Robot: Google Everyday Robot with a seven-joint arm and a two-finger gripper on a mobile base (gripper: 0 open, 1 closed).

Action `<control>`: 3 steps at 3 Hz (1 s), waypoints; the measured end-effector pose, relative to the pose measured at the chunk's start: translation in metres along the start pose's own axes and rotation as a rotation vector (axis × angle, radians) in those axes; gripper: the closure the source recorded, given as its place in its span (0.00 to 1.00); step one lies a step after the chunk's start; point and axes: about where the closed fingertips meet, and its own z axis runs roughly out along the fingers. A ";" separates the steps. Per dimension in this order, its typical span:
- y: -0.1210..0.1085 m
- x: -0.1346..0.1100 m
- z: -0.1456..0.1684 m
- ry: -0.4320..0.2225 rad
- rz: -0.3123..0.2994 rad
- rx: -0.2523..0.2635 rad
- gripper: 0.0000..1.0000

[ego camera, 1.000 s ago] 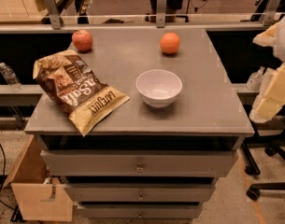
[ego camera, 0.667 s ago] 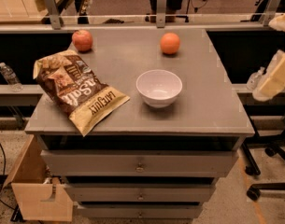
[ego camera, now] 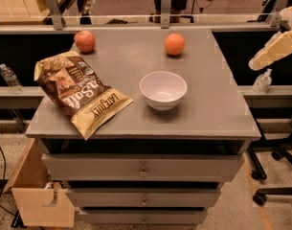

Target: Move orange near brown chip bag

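Observation:
The orange (ego camera: 174, 44) sits on the grey table (ego camera: 217, 104) at the far middle, bright and round. The brown chip bag (ego camera: 78, 91) lies flat on the table's left side, with its tan end toward the front edge. The orange and the bag are well apart, with the white bowl in front of the orange. The open gripper's cream-coloured fingers show at the right edge, above and to the right of the table, far from the orange. The rest of the arm is out of view past that edge.
A white bowl (ego camera: 163, 89) stands in the middle of the table. A redder apple-like fruit (ego camera: 84, 40) sits at the far left corner. Drawers are below the table top. A cardboard box (ego camera: 35, 195) stands at lower left, and a small bottle (ego camera: 263, 80) sits on the right ledge.
The cream arm at the right edge has moved level toward the far side. The orange, bag, bowl and red fruit have not moved.

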 end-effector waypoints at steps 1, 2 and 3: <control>0.000 0.000 0.000 0.000 0.000 0.000 0.00; -0.007 -0.004 0.009 -0.022 0.016 0.018 0.00; -0.025 -0.023 0.042 -0.082 0.028 0.021 0.00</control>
